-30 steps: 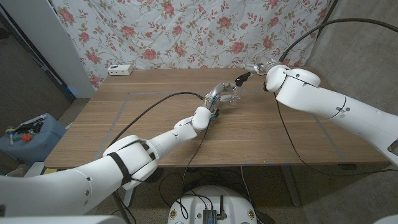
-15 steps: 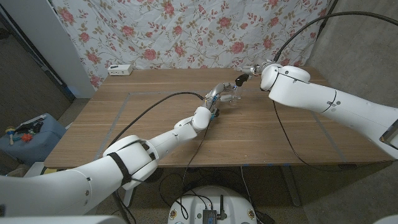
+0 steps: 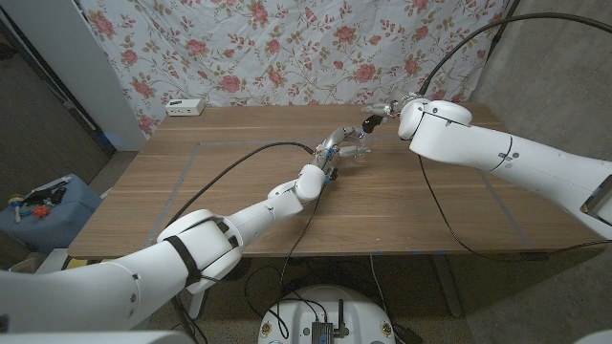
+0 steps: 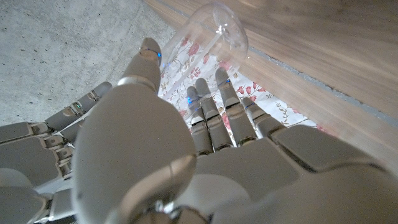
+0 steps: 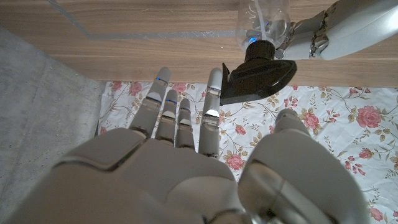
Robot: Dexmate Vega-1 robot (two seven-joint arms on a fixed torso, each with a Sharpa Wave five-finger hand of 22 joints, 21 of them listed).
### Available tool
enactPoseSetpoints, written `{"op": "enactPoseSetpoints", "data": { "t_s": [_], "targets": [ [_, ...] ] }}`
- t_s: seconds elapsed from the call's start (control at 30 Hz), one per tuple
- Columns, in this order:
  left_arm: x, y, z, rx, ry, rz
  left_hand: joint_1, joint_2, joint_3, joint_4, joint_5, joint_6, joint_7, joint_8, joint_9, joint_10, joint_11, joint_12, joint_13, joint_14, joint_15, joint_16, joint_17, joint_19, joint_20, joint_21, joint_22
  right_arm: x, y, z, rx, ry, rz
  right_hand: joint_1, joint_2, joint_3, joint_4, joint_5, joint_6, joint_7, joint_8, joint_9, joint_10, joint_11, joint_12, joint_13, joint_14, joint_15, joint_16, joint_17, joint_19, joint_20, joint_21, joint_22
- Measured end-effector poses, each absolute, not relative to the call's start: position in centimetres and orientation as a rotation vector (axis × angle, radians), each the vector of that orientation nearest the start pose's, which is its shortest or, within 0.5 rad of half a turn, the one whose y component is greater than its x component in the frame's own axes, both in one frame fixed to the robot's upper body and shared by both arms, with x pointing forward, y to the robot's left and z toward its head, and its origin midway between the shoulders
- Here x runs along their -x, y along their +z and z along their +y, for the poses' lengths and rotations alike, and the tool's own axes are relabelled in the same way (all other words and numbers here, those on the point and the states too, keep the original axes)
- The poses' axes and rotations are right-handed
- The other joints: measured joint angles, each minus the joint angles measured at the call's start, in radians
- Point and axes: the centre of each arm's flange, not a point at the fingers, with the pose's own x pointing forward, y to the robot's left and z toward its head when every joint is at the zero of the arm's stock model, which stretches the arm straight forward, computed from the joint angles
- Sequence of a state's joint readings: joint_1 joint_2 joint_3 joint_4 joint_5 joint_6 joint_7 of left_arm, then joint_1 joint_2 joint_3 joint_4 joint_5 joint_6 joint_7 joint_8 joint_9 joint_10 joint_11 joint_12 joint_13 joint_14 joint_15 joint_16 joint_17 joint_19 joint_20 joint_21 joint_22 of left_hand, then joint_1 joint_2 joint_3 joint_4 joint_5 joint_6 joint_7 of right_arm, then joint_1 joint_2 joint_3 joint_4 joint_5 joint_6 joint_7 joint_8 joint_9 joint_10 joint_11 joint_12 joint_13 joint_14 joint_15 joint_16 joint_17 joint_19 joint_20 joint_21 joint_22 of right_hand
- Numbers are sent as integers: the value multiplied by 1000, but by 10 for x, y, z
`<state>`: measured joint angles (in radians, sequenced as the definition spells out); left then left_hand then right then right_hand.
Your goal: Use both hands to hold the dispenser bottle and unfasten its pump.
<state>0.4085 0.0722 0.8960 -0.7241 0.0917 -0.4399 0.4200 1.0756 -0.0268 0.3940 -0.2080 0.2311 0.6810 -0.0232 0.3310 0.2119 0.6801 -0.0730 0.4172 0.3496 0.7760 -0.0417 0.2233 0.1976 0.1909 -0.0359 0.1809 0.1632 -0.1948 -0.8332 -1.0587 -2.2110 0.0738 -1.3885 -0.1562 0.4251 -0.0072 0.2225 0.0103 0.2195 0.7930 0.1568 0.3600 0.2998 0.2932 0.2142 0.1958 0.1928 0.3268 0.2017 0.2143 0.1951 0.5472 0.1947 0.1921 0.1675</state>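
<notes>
A clear dispenser bottle (image 3: 353,145) is held slightly tilted above the middle back of the wooden table (image 3: 402,205). My left hand (image 3: 334,143) grips its body; its fingers (image 5: 309,30) wrap the clear wall (image 5: 263,17). In the left wrist view the bottle (image 4: 213,25) sits just past my fingertips (image 4: 225,81). The black pump (image 3: 368,122) tops the bottle, its wide head (image 5: 258,79) facing my right hand (image 3: 387,105). That hand (image 5: 186,155) hovers with fingers spread, one fingertip (image 5: 214,78) right beside the pump head and the thumb apart from it.
A white power strip (image 3: 184,107) lies at the table's back left corner. A black cable (image 3: 244,155) runs across the table along my left arm. A floral cloth (image 3: 287,48) hangs behind. A blue box (image 3: 48,201) sits on the floor at left.
My right arm has come down a little, bringing the hand closer to the pump head. The left hand and bottle have stayed put.
</notes>
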Motion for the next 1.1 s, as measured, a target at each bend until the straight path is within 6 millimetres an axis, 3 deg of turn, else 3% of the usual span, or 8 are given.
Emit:
{"op": "enactPoseSetpoints", "data": {
  "t_s": [0.5,1.1],
  "targets": [
    [-681,-9,9,-615,-228,-817,0,0,0,0,-1,0,0,4,-1,0,0,-5,0,5,-1,-4,0,0,0,0,0,-533,115,-182,1195,-244,-156,71,22,43,-59,0,-4,-14,7,9,0,0,0,0,12,-12,-4,0,4,-4,0,0],
    [-682,-11,8,-614,-233,-804,0,0,0,0,-5,0,0,4,0,7,0,-13,0,5,-1,-10,0,0,0,0,0,-536,113,-185,1177,-238,-160,118,26,67,-100,0,-13,-23,7,19,5,-5,1,0,23,-23,-4,0,4,-14,0,0]
  ]
}}
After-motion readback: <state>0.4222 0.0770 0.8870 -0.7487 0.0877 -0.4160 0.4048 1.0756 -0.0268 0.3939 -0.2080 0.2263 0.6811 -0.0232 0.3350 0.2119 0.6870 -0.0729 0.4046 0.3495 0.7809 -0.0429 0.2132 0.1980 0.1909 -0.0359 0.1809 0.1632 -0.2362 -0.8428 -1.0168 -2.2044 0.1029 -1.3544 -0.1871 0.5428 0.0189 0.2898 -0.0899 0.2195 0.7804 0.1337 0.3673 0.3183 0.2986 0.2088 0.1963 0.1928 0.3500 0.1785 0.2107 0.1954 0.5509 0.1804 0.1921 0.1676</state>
